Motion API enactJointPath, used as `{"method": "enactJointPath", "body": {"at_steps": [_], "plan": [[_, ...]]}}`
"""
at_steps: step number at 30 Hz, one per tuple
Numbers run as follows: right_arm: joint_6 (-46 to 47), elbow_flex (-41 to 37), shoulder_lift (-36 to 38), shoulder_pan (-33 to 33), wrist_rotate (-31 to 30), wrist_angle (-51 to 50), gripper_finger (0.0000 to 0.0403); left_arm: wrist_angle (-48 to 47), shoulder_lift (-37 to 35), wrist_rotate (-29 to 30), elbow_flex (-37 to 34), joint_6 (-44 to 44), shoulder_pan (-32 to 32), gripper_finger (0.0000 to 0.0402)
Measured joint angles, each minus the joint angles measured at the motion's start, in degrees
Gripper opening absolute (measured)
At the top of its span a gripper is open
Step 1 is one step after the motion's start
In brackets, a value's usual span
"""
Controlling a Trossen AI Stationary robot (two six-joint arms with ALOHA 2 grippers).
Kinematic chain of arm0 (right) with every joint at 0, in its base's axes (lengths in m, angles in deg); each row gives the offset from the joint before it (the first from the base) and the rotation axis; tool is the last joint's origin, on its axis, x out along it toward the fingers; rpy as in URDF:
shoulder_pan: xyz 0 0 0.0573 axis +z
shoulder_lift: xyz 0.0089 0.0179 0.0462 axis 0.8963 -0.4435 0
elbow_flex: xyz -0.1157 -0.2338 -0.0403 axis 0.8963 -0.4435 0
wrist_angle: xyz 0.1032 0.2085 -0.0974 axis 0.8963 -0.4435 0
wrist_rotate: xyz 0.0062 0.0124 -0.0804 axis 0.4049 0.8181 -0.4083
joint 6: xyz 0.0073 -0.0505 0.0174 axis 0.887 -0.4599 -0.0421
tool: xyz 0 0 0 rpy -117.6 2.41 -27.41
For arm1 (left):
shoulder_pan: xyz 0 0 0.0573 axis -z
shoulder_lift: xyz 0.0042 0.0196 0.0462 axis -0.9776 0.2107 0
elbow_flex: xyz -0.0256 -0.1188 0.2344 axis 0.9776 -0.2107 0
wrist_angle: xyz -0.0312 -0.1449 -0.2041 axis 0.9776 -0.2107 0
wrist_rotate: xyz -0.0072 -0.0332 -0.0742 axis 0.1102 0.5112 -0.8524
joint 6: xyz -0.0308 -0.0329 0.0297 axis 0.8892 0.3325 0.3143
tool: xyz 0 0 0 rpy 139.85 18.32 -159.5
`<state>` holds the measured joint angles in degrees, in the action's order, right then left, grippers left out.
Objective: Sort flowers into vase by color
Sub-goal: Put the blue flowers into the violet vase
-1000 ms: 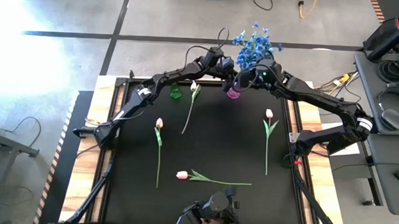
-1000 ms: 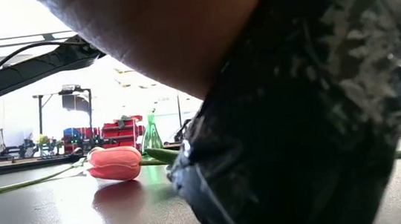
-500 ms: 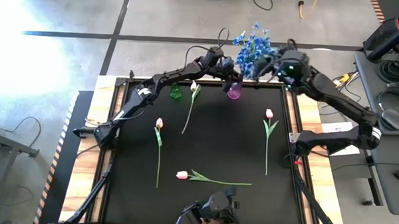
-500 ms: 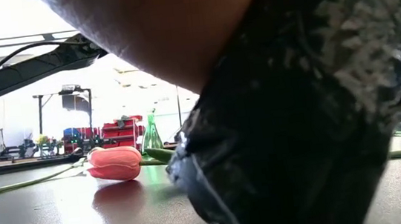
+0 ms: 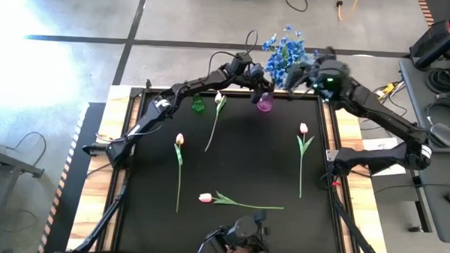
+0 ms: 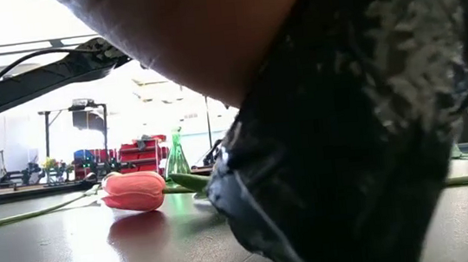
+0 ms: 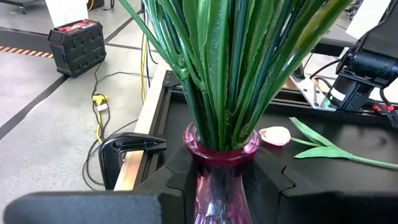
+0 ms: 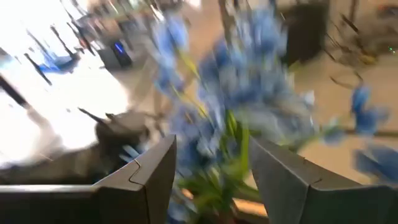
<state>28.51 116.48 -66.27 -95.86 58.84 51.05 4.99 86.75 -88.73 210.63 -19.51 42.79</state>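
2 arms, both dark and built of jointed segments. The left arm (image 5: 183, 89) carries pale label patches near its lower joints and a thin black cable looping above its wrist. The right arm (image 5: 375, 115) shows a small green light on its wrist housing. Fingers (image 8: 281, 177) are matte black with notched, angular inner edges.

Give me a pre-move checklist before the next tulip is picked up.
1. Blue flowers stand in the purple vase, stems inside its neck: ok.
2. Left end effector shut on the vase, steadying it: ok.
3. Right end effector open, nothing between its fingers, up beside the blossoms: ok.
4. Green vase upright and empty at the mat's back edge: ok.
5. Four tulips lie flat on the black mat, apart from each other; nearest the right arm is the pink one: ok.
6. Low view blocked by a dark object close to the lens: not ok.
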Motion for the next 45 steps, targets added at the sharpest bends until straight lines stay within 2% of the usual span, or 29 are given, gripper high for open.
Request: {"method": "enactJointPath", "body": {"at_steps": [6, 9, 12, 15, 19, 23, 28, 35, 42, 45], "plan": [[-7.06, 3.77, 3.97, 2.19, 0.11, -3.78, 0.0192, 0.27, 0.0, -0.53, 0.0, 0.2, -0.09, 0.0076], [-8.24, 1.94, 6.9, 3.79, 0.5, -5.87, 0.0192, 0.31, 0.0, -1.13, 0.0, 0.24, -0.04, 0.0076], [-9.22, -3.37, 8.93, 5.28, 0.43, -4.47, 0.0192, 0.5, 0.0, -1.4, 0.0, 0.24, -0.02, 0.0076], [-10.98, -11.29, 10.1, 5.94, 0.36, 1.83, 0.0192, 1.09, 0.0, -2.49, 0.0, 0.37, -0.02, 0.0076], [-13.59, -22.07, 10.4, 5.92, 0.69, 15.6, 0.0192, 1.18, -0.02, -3.23, 0.0, 0.51, -0.03, 0.0076], [-13.88, -27.5, 10.09, 3.98, -0.15, 24.88, 0.0192, 1.18, -0.02, -4.2, 0.0, 0.57, -0.05, 0.0076], [-14.46, -27.93, 7.47, 0.44, -2.15, 29.14, 0.0192, 1.18, -0.02, -4.4, 0.0, 0.57, -0.02, 0.0076], [-10.51, -27.52, 3.18, -6.01, 7.78, 33.31, 0.0192, 1.17, -0.02, -4.41, 0.0, 0.55, 0.06, 0.0076], [-11.08, -27.48, -0.5, -8.04, 10.66, 42.05, 0.0189, 1.16, -0.04, -4.46, 0.0, 0.59, 0.06, 0.0076], [-11.14, -27.17, -1.58, -8.63, 12.44, 42.89, 0.0169, 1.18, -0.04, -4.59, 0.0, 0.61, 0.08, 0.0076]]}}
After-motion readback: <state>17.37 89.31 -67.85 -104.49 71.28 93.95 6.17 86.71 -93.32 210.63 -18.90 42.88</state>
